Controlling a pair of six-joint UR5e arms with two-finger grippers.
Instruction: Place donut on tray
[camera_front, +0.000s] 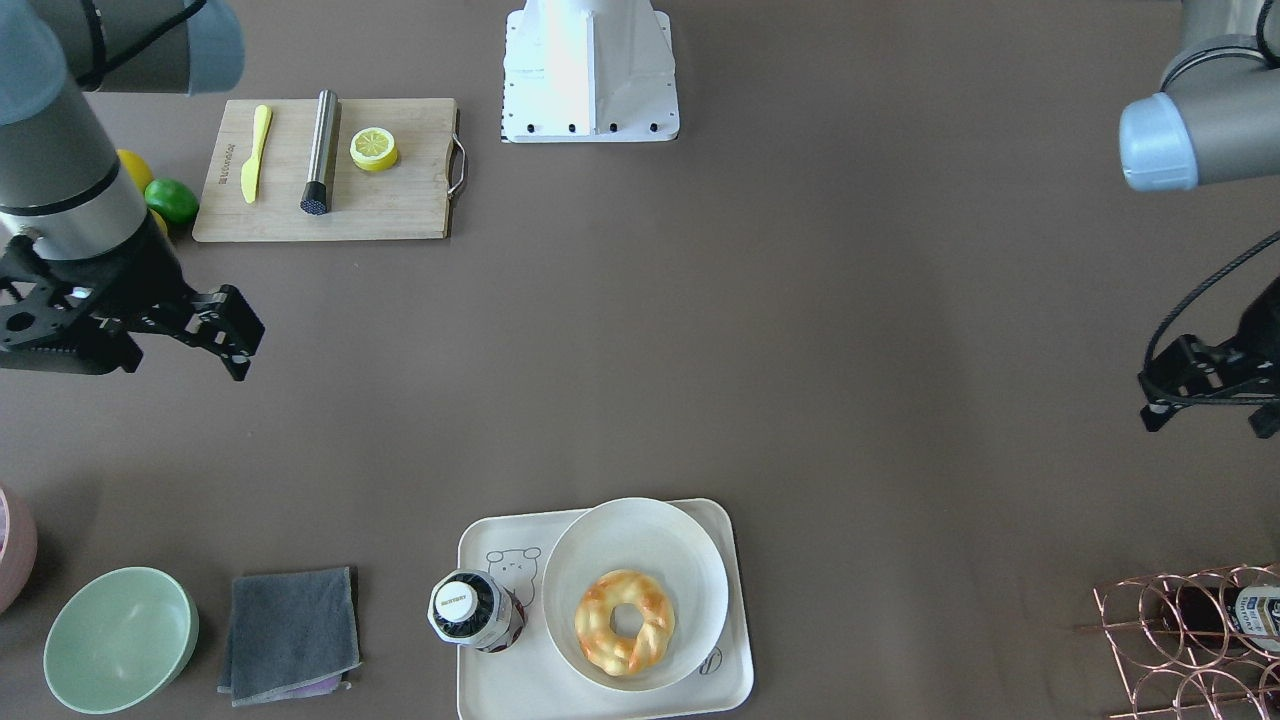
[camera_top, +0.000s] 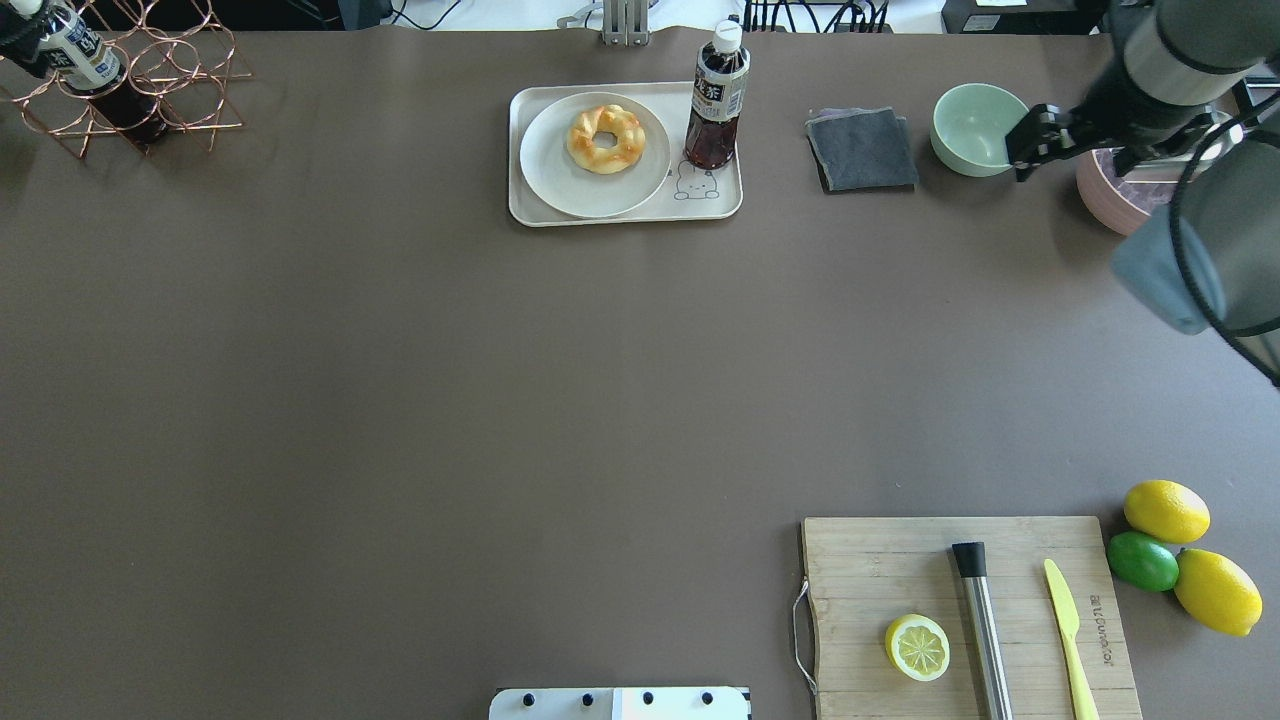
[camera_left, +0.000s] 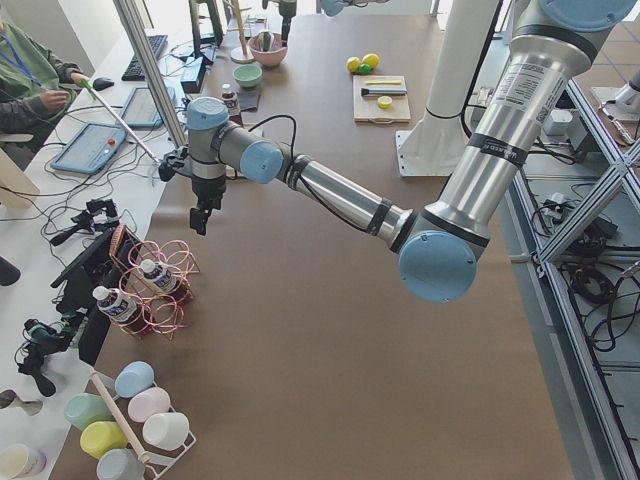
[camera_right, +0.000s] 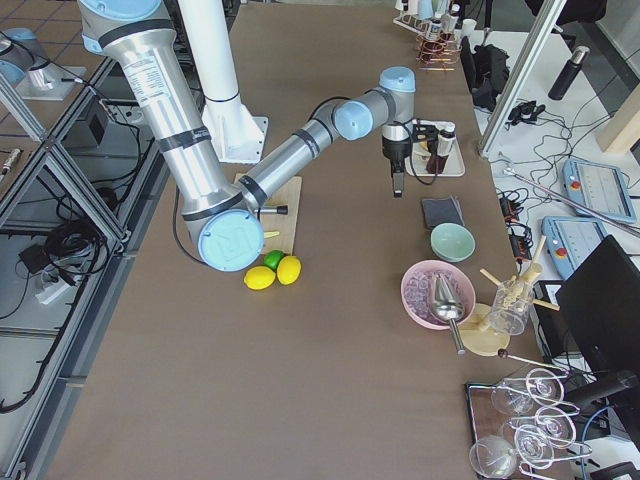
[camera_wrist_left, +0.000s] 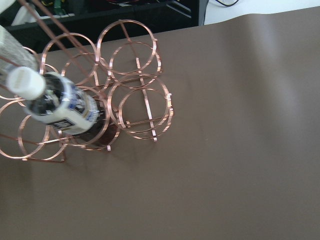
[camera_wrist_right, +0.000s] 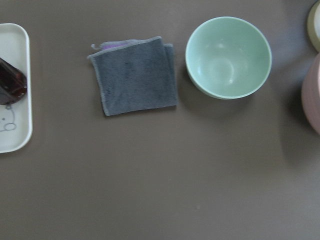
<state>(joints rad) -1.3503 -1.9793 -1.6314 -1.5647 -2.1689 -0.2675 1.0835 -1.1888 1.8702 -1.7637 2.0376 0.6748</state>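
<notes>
The donut (camera_front: 624, 621), a golden twisted ring, lies on a round white plate (camera_front: 640, 540). The plate stands on the cream tray (camera_front: 520, 685), next to a dark drink bottle (camera_front: 468, 610). The donut (camera_top: 604, 138) and tray (camera_top: 722, 202) also show in the overhead view, at the far middle of the table. My right gripper (camera_front: 245, 355) hangs empty above bare table, well off the tray toward the green bowl, and its jaws are open. My left gripper (camera_front: 1160, 400) is cut by the frame edge near the copper rack; it is open and empty.
A green bowl (camera_front: 120, 640) and a folded grey cloth (camera_front: 290, 635) lie beside the tray. A copper wire bottle rack (camera_front: 1180, 640) stands at the far corner. A wooden cutting board (camera_front: 400, 200) holds a lemon half (camera_front: 373, 148), a yellow knife and a steel cylinder.
</notes>
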